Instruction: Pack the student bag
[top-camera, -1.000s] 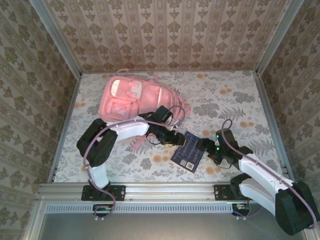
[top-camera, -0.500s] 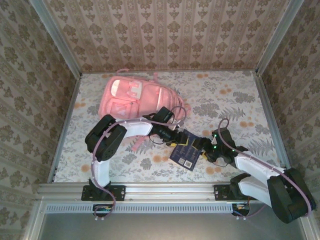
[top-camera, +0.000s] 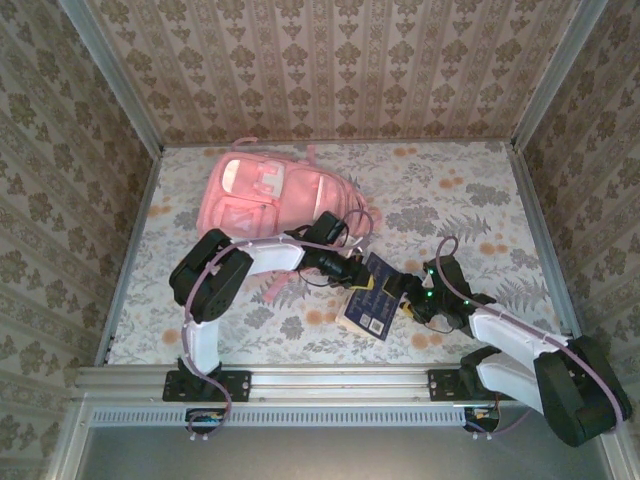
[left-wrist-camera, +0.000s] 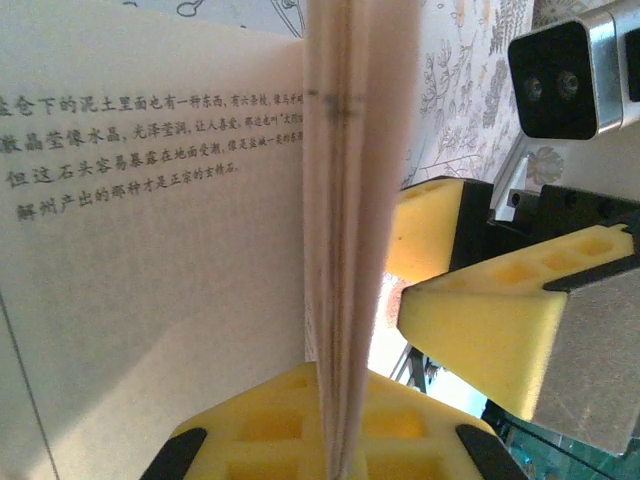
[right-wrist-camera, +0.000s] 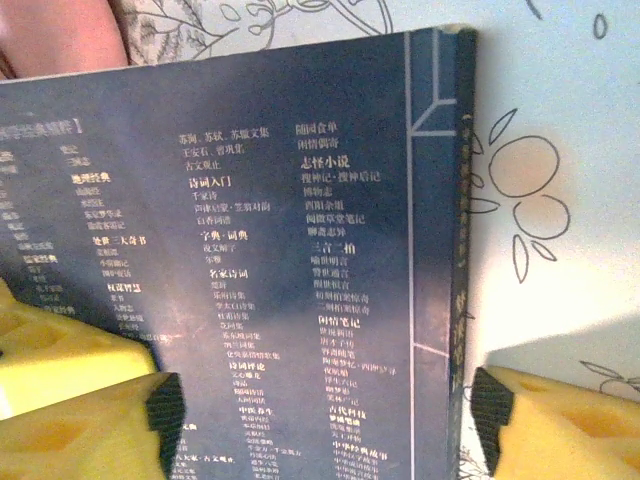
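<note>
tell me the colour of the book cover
The book is dark navy, clearest in right wrist view.

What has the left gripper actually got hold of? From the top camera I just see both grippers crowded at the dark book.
Observer: In the left wrist view the left gripper is shut on the book, whose page edge runs end on between the yellow pads.
Operator: And the right one?
Observer: The right gripper is open. In its wrist view its yellow fingers stand wide apart, with the dark blue cover between them.
Operator: Is the book closed?
Observer: Not fully. The left wrist view shows an inside page of printed text fanned away from the rest.
</note>
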